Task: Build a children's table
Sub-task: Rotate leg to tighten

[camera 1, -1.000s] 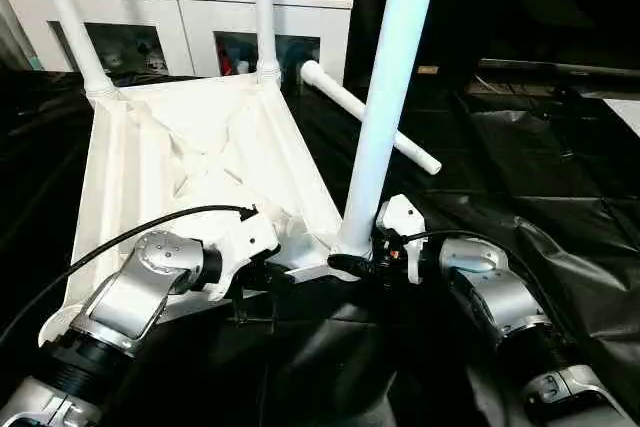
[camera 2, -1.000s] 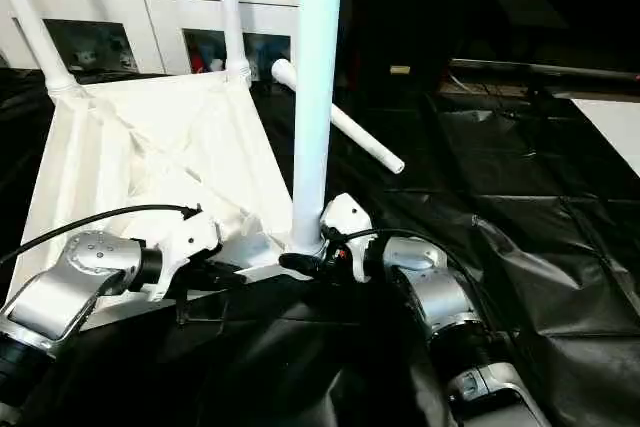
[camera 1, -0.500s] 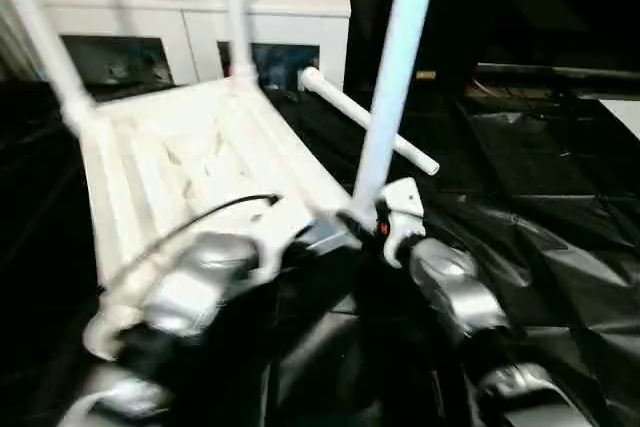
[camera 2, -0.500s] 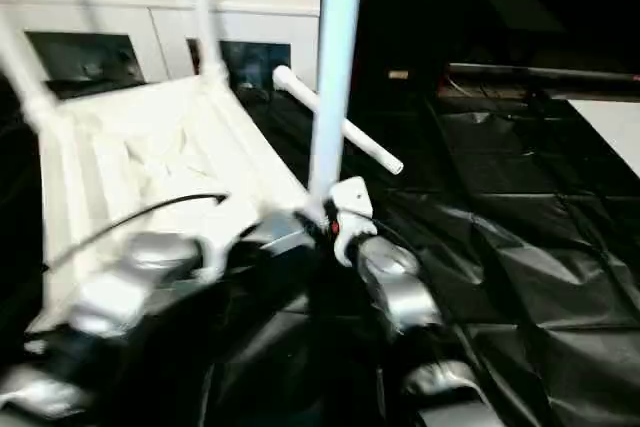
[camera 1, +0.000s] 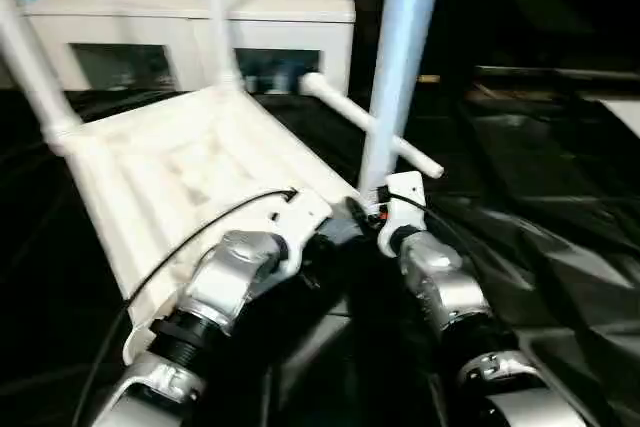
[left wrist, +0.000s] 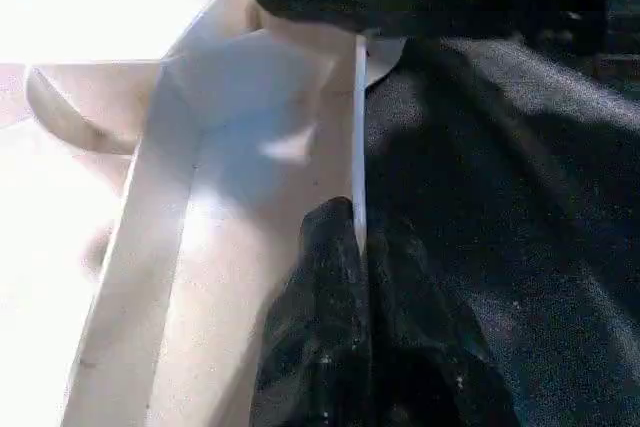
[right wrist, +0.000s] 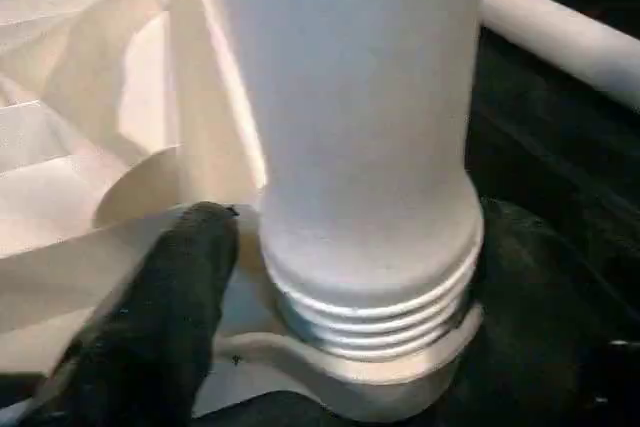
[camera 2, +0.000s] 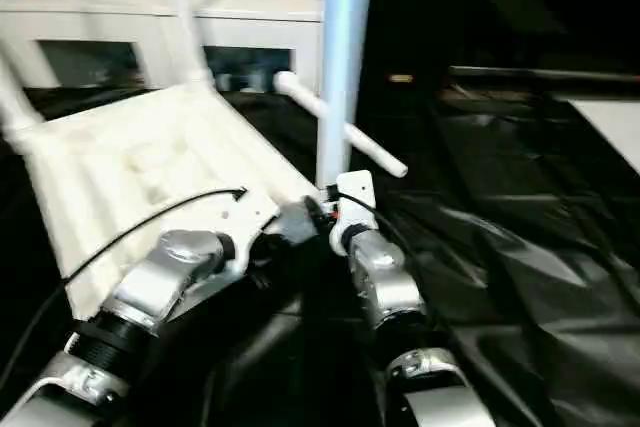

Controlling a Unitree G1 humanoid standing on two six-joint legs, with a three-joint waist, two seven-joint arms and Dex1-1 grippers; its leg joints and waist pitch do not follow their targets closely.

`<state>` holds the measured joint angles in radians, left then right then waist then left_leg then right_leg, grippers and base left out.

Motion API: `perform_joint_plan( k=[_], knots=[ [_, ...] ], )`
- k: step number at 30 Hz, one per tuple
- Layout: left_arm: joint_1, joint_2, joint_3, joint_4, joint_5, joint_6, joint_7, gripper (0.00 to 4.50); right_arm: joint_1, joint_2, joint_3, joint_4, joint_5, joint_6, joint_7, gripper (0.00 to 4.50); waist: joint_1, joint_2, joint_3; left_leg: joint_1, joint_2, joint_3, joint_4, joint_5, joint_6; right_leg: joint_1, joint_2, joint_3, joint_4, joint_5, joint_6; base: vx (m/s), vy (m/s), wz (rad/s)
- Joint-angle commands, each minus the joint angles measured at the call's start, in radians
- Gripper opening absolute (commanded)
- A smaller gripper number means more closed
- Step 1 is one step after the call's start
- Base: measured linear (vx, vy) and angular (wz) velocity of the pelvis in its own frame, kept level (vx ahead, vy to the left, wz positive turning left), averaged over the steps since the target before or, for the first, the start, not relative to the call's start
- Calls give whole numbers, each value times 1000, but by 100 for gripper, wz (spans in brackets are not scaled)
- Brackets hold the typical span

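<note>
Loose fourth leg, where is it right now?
The loose leg lies on the black sheet behind the upside-down tabletop, right of its far corner, slanting from the white cabinet toward the robot's right, behind the upright near leg.

Found no readable text, label, brand or number anywhere. Saw no signs on any surface either.

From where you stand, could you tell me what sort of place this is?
Probably an indoor room set up as a test space for furniture assembly. Black plastic sheeting covers the floor, a white cabinet with glass doors and small items on top stands behind, and the upturned children's table lies on the sheeting.
</note>
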<state>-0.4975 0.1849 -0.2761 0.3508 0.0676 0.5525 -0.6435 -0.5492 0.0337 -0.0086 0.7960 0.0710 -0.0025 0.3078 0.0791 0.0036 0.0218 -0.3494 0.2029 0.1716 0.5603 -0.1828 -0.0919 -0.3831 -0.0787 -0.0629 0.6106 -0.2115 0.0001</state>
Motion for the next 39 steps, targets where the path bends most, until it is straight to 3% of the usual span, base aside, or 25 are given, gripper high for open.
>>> perform_joint_plan(
  k=[1, 5, 6, 8, 9, 12, 14, 15, 16, 19, 21, 23, 26, 27, 29, 39],
  knots=[
    [46, 6, -26, 16, -26, -33, -40, 0, 10, 5, 74, -34, -6, 1, 109, 410, 2, -11, -29, -4, 19, -10, -72, -302, 15, 21, -63, 41, -110, -437, -81, 0, 0, 0],
    [74, 62, -37, -31, -32, -80, -116, 0, 39, -70, 108, -106, -13, -12, 243, 423, 7, -14, -33, -9, 23, -6, -69, -234, 35, 29, -61, 43, -99, -335, -106, 0, 0, 0],
    [89, 109, -43, -59, -35, -113, -171, 0, 60, -139, 136, -151, -16, -35, 342, 423, 11, -14, -34, -11, 23, -6, -67, -211, 43, 34, -60, 42, -96, -298, -115, 0, 0, 0],
    [103, 149, -51, -87, -44, -141, -227, 0, 75, -187, 150, -180, -13, -49, 424, 423, 14, -12, -36, -12, 23, -2, -62, -193, 52, 33, -60, 44, -90, -260, -125, 0, 0, 0],
    [107, 159, -53, -97, -49, -143, -244, 0, 78, -199, 152, -188, -11, -51, 445, 423, 15, -10, -36, -11, 23, 0, -59, -166, 61, 32, -56, 43, -84, -201, -151, 0, 0, 0],
    [144, 226, -61, -181, -105, -185, -385, 0, 108, -263, 163, -259, 40, -24, 595, 423, 15, -6, -38, -10, 27, -2, -59, -145, 68, 35, -54, 42, -74, -143, -175, 0, 0, 0],
    [161, 264, -67, -232, -135, -167, -453, 0, 123, -294, 169, -300, 67, -5, 665, 423, 17, -3, -41, -4, 29, 0, -54, -120, 80, 33, -51, 43, -65, -55, -206, 25, 14, 2],
    [168, 298, -75, -267, -152, -152, -500, 0, 135, -321, 179, -334, 91, 13, 723, 423, 21, 1, -45, -4, 28, 0, -47, -81, 98, 34, -44, 40, -51, 47, -234, 0, 0, 0],
    [173, 320, -82, -287, -162, -141, -529, 0, 141, -335, 187, -351, 102, 15, 753, 423, 23, 1, -47, -3, 29, 0, -45, -70, 103, 34, -44, 40, -48, 72, -242, 0, 0, 0],
    [177, 343, -89, -306, -173, -134, -561, 0, 149, -350, 199, -367, 109, 13, 787, 423, 26, 0, -49, -10, 25, 2, -34, -5, 120, 35, -42, 38, -35, 185, -268, 0, 0, 0],
    [180, 358, -87, -311, -178, -132, -582, 0, 161, -368, 221, -385, 103, 0, 837, 423, 26, -4, -47, -11, 25, 3, -34, -29, 119, 36, -46, 37, -37, 162, -271, 0, 0, 0],
    [175, 363, -78, -298, -167, -146, -580, 0, 168, -379, 236, -395, 92, -5, 869, 423, 28, -6, -41, -10, 28, 4, -40, -105, 98, 36, -52, 40, -47, 52, -258, 0, 0, 0],
    [172, 366, -74, -293, -166, -151, -573, 0, 168, -383, 242, -399, 88, -9, 874, 423, 27, -8, -37, -9, 29, 2, -47, -156, 65, 36, -56, 43, -56, -56, -232, 0, 0, 0],
    [172, 369, -74, -296, -170, -148, -575, 0, 167, -384, 244, -399, 88, -8, 873, 398, 27, -9, -36, -9, 29, 2, -47, -161, 56, 36, -56, 44, -57, -72, -226, 0, 0, 0],
    [172, 373, -74, -300, -175, -143, -577, 0, 164, -385, 246, -397, 89, -4, 875, 398, 27, -9, -36, -8, 29, 1, -48, -162, 49, 35, -55, 44, -56, -74, -223, 0, 0, 0],
    [166, 375, -71, -289, -174, -142, -575, 0, 155, -384, 253, -375, 84, -6, 879, 305, 28, -12, -40, -10, 25, 1, -40, -121, 62, 38, -52, 43, -46, 4, -241, 0, 0, 0]
  ],
)
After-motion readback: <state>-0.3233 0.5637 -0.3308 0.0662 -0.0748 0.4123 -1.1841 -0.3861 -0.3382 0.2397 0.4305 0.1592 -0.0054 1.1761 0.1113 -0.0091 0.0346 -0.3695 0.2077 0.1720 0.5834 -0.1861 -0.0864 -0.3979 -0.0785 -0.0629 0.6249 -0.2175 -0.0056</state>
